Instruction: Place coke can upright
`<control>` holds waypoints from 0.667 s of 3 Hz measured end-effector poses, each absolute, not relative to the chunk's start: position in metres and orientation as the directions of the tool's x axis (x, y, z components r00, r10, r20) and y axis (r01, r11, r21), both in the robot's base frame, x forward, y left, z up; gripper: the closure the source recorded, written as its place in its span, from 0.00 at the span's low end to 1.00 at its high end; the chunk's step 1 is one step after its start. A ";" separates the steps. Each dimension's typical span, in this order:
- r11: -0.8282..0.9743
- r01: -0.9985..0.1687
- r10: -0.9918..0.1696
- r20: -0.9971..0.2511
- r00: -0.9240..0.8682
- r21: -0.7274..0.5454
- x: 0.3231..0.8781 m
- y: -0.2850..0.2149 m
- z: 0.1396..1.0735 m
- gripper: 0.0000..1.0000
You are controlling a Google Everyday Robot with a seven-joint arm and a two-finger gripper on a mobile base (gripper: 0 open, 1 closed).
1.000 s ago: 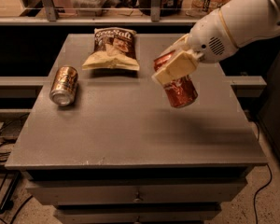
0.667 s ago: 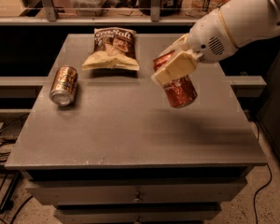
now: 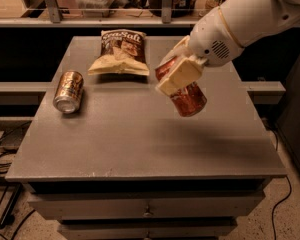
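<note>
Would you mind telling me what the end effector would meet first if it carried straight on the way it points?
Probably bare table top: the end effector, above the table's right half gripping the tilted coke can, points down-left.

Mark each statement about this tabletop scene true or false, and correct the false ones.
1. The gripper is closed on the coke can, holding it tilted over the right half of the table. True.
2. The gold-brown can stands upright. False: it lies on its side near the table's left edge.
3. The chip bag lies toward the far side of the table. True.
4. The coke can rests on top of the chip bag. False: it is apart from the bag, to its right, held in the gripper.
</note>
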State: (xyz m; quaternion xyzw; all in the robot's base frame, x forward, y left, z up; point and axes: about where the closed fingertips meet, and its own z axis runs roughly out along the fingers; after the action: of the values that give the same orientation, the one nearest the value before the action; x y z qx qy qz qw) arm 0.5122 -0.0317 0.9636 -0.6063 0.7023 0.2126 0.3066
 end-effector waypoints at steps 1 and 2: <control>0.069 -0.983 -0.734 -0.676 0.067 -0.172 0.506 -0.023 0.964 1.00; -0.035 -0.955 -0.689 -0.685 0.236 -0.295 0.498 -0.020 0.965 1.00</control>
State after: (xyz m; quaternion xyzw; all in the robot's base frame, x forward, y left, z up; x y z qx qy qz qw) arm 0.4976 -0.0200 0.9648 -0.6959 0.5906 0.1816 0.3658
